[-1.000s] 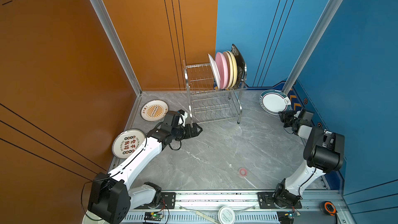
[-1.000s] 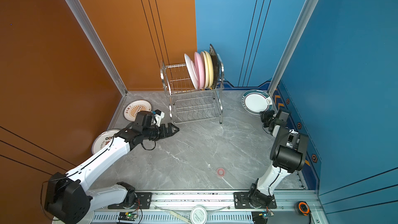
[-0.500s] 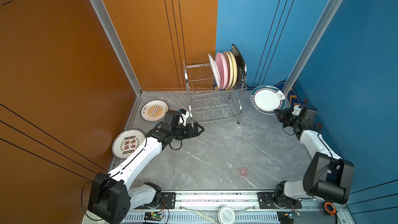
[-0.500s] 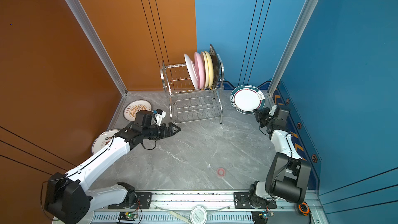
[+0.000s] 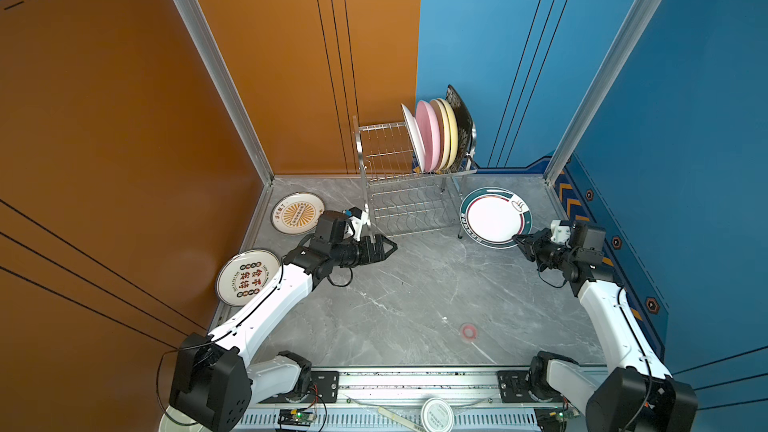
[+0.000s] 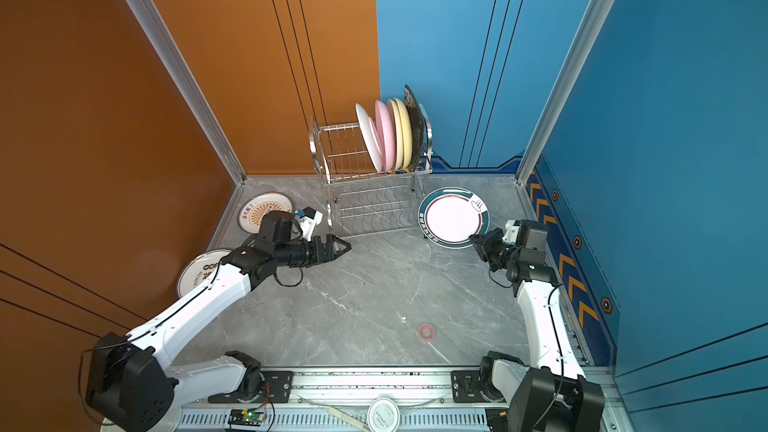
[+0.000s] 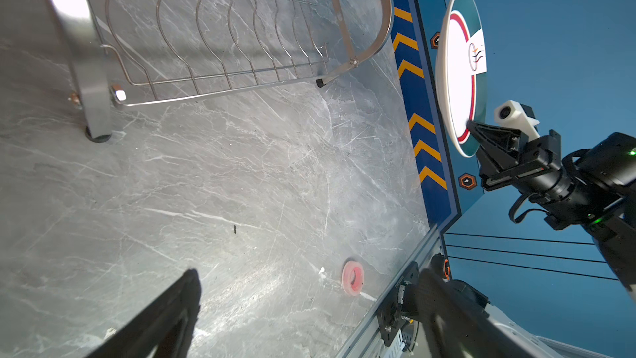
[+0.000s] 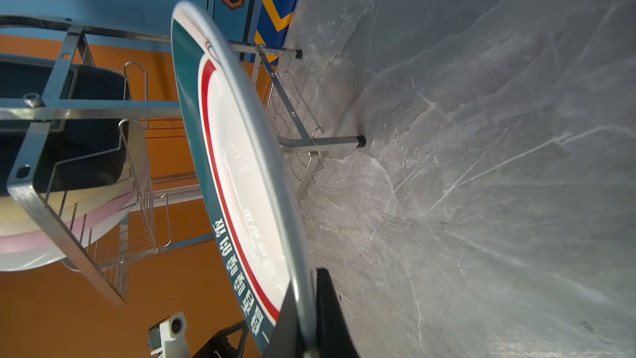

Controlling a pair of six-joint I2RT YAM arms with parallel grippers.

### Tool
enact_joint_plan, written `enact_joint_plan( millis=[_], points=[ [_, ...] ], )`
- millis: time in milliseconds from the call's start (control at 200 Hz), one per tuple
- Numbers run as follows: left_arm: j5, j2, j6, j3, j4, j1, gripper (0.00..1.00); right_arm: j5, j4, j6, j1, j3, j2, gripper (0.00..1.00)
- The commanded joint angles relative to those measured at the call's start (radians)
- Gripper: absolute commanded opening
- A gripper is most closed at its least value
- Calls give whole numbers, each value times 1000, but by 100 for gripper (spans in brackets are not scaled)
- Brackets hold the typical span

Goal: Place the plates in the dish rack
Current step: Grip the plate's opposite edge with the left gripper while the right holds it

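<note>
Dish rack (image 5: pixel 409 184), upper tier: five plates (image 5: pixel 436 135) stand on edge. Teal-rimmed plate (image 5: pixel 494 218) is lifted off the bench (image 5: pixel 415 292) just beside the rack, its rim pinched tight in your right claw (image 5: pixel 519 241). Two printed plates (image 5: pixel 298 213) lie flat, not yet loaded. Left claw (image 5: pixel 388 247) gapes wide and empty near the rack's front leg.

Eight plates (image 5: pixel 494 218) (five racked) — one dish rack (image 5: pixel 405 178), one red ring (image 5: pixel 464 330).

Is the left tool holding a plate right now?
No, the left tool is open and empty above the table, while the right tool grips the teal-rimmed plate by its edge.
</note>
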Motion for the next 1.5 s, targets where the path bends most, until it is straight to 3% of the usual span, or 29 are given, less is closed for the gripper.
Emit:
enact_joint_plan(
  millis=[0, 165, 295, 676, 1101, 1316, 1421, 1496],
  points=[
    [70, -5, -29, -4, 66, -1, 98, -40, -78, -66, 55, -3, -54, 0],
    [144, 1, -83, -30, 204, 4, 98, -26, -94, -82, 186, 16, -73, 0],
    [180, 10, -89, -34, 219, 5, 100, 4, -84, -96, 306, 49, -60, 0],
    [214, 24, -90, -29, 218, 4, 87, 27, 15, -101, 551, 155, 50, 0],
    [232, 8, -104, -35, 231, 16, 45, -9, 12, -178, 643, 250, 171, 0],
    [241, 1, -125, -52, 247, 28, 14, -36, 31, -205, 644, 264, 189, 0],
    [250, 0, -137, -56, 255, 32, 0, -64, 68, -222, 636, 266, 190, 11],
    [260, -2, -145, -59, 263, 35, 0, -87, 114, -235, 628, 257, 190, 22]
  ],
)
